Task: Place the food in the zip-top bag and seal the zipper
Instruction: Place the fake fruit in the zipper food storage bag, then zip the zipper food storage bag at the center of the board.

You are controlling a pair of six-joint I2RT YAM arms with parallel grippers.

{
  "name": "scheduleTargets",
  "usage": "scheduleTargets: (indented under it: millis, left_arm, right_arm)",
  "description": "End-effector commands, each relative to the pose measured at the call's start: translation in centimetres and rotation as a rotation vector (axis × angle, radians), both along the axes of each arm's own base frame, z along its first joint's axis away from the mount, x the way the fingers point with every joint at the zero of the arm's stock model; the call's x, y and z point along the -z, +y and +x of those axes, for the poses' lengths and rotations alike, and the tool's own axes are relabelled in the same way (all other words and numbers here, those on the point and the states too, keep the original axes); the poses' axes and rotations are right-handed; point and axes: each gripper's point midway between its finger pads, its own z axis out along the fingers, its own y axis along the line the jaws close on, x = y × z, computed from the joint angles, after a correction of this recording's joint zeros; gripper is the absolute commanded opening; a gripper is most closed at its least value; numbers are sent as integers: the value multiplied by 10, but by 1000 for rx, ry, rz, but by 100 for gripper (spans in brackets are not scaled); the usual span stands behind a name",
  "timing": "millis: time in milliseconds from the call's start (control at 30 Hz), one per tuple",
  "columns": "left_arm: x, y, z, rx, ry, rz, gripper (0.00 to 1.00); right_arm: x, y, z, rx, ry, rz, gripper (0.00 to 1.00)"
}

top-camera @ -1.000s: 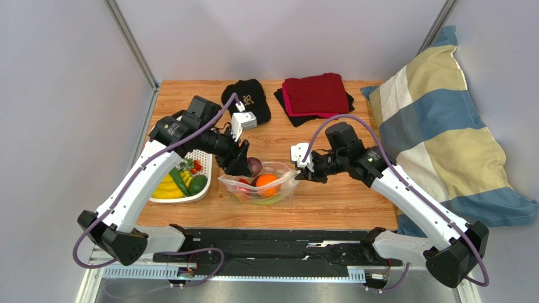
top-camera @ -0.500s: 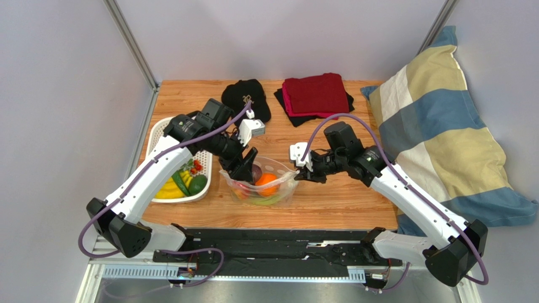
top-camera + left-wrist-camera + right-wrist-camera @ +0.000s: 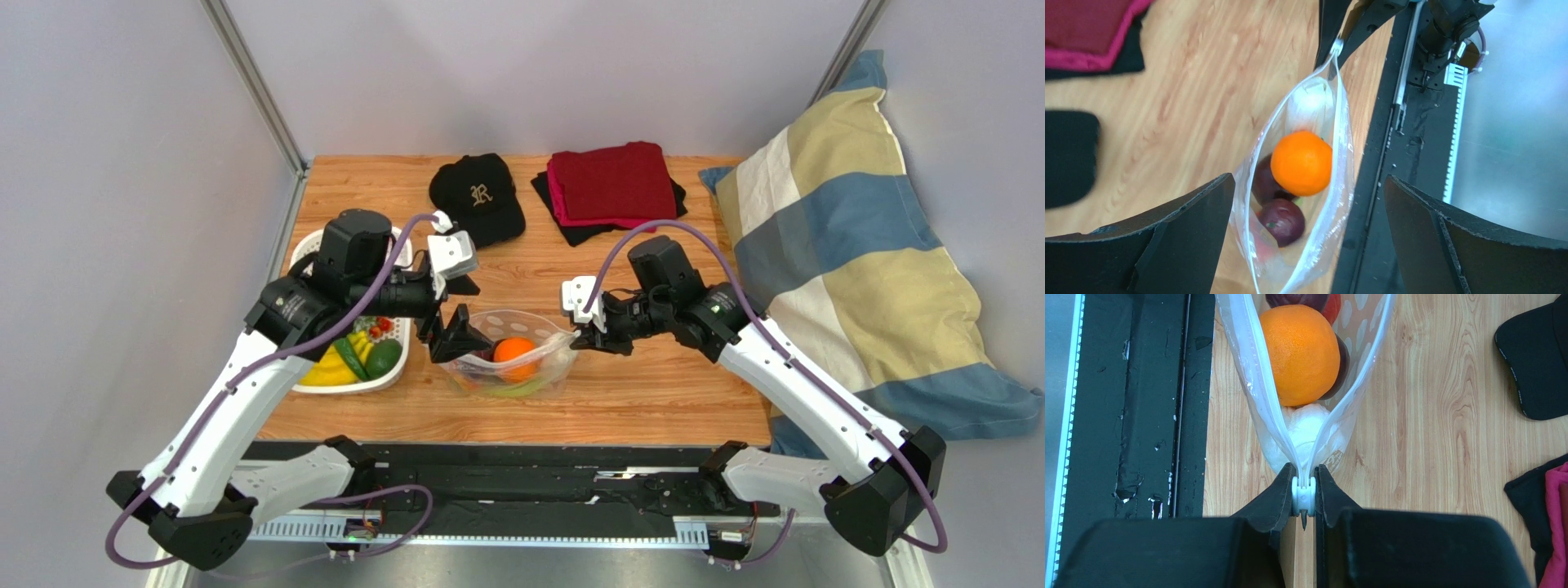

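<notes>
The clear dotted zip-top bag (image 3: pixel 530 364) lies open-mouthed on the wooden table. It holds an orange (image 3: pixel 516 355), two dark purple fruits (image 3: pixel 1284 221) and a pale stalk end (image 3: pixel 1309 104). My left gripper (image 3: pixel 449 327) hangs open over the bag's left end, fingers (image 3: pixel 1168 245) wide on either side of the mouth, holding nothing. My right gripper (image 3: pixel 1304 481) is shut on the white tab at the zipper's (image 3: pixel 1303 496) right end, keeping that end of the bag (image 3: pixel 1364 331) lifted. The orange (image 3: pixel 1301 346) sits just past its fingertips.
A white basket (image 3: pixel 302 260) with yellow and green produce stands on the left, beside the left arm. A black cap (image 3: pixel 478 196) and folded red cloths (image 3: pixel 610 184) lie at the back. A striped pillow (image 3: pixel 846 257) rests off the right edge. A black rail (image 3: pixel 528 472) runs along the near edge.
The left gripper carried a dark purple fruit over the bag, opened wide and let it drop inside, then rose a little. The right gripper kept its grip and place.
</notes>
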Motion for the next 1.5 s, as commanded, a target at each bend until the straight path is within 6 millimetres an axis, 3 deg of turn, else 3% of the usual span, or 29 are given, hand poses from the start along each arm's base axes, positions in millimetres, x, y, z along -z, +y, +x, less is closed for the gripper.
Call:
scheduleTargets:
  millis: [0, 67, 100, 167, 200, 400, 700, 967, 1067, 1200, 1267, 1333, 1367, 1433, 1467]
  left_arm:
    - [-16, -33, 24, 124, -227, -129, 98]
    - [-6, -43, 26, 137, -221, -148, 98]
    - [-16, -48, 29, 143, -292, -192, 98]
    - [1, -59, 22, 183, -332, -202, 98]
    - [-5, -64, 23, 197, -400, -224, 97]
    - [11, -92, 15, 253, -396, -204, 92]
    - [35, -113, 21, 273, -378, -165, 79]
    - [53, -114, 22, 276, -345, -122, 71]
    - [56, -114, 22, 272, -340, -106, 59]
    - [62, -113, 22, 284, -315, -70, 31]
    - [62, -112, 22, 284, -303, -60, 26]
    - [62, -111, 21, 282, -298, -60, 12]
    - [60, -112, 22, 274, -304, -69, 4]
    - [59, -109, 24, 240, -304, -73, 0]
    - [55, -109, 25, 227, -309, -89, 0]
  right_arm:
    - [-30, 11, 1, -26, -63, 79, 0]
    - [-31, 12, 1, -27, -65, 83, 0]
    - [-31, 12, 1, -27, -66, 84, 0]
    - [-31, 13, 1, -27, -63, 86, 0]
    - [-32, 13, 1, -27, -66, 89, 0]
    - [-35, 14, 1, -22, -67, 93, 0]
    - [-36, 15, 1, -23, -69, 99, 1]
    - [-34, 15, 2, -17, -68, 94, 1]
    - [-35, 15, 3, -22, -78, 94, 2]
    - [-35, 15, 4, -17, -87, 90, 2]
    - [-34, 14, 4, -15, -89, 90, 3]
    - [-34, 13, 5, -8, -94, 94, 4]
    - [-36, 13, 6, 4, -107, 100, 8]
    - [-35, 12, 10, 35, -121, 117, 16]
    - [-34, 11, 12, 51, -132, 114, 28]
